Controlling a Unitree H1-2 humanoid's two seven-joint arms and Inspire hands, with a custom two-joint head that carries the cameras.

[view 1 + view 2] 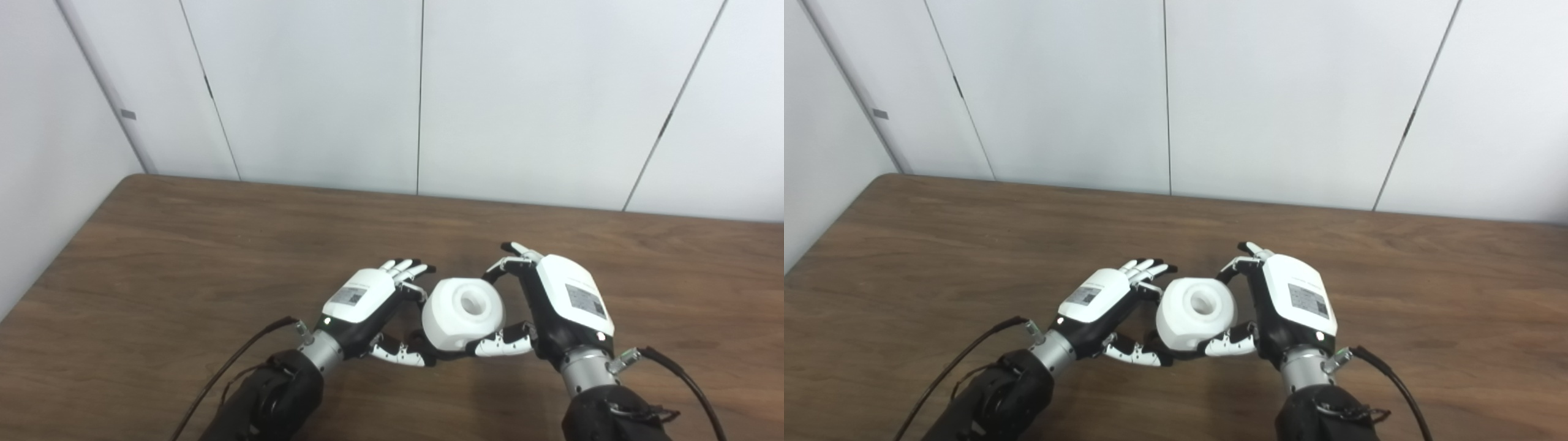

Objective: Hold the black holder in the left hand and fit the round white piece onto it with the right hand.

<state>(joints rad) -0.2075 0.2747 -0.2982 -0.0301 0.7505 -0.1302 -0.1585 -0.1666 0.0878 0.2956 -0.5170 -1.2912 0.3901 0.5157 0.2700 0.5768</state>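
White wall panels stand behind a brown wooden counter (184, 257). Just above it, near the front edge, the round white piece (463, 314) sits between both hands. The right hand (566, 300) curls its fingers (499, 346) around its side and underside. The left hand (361, 306) has its fingers spread beside it; the black holder is barely visible beneath. It looks rigid, smooth and light, best gripped by its rim.

Black holder: hidden behind the white piece (463, 313). Left hand (361, 300) and right hand (566, 300): palms hidden, grip unreadable. Table (184, 257): near edge and right side cut off.
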